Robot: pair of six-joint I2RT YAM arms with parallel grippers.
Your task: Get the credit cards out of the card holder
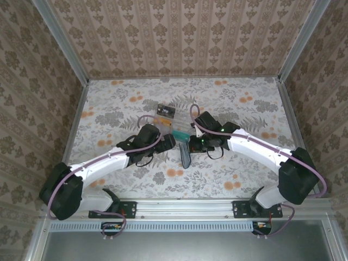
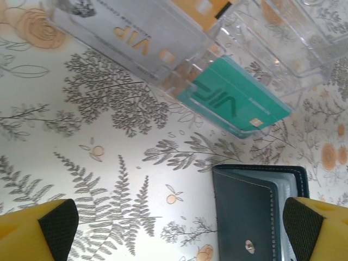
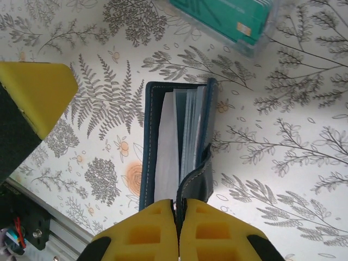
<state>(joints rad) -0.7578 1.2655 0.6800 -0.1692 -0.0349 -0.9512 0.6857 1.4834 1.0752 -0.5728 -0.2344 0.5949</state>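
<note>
**Right gripper [image 3: 176,225] pinched shut on the closure flap of the card holder [image 3: 179,141]; left gripper [image 2: 174,234] spread wide, holding nothing.**

Risks: the hold is on the thin flap alone, so a pull may slip off it or swing the holder round instead of steadying it. If the left fingers close from here, they may catch the cover or a clear sleeve [image 3: 190,125] rather than a card. The teal card [image 2: 234,100], in a clear plastic box just beyond the holder, could get nudged. Holder: the right gripper holds it up, between the left fingers, nearer one of them. It is dark navy with pale stitching and a snap stud [image 2: 249,246]. It is partly open, sleeves fanned, with a pale sheet [image 3: 166,152] inside; card or lining, cannot tell.
</note>
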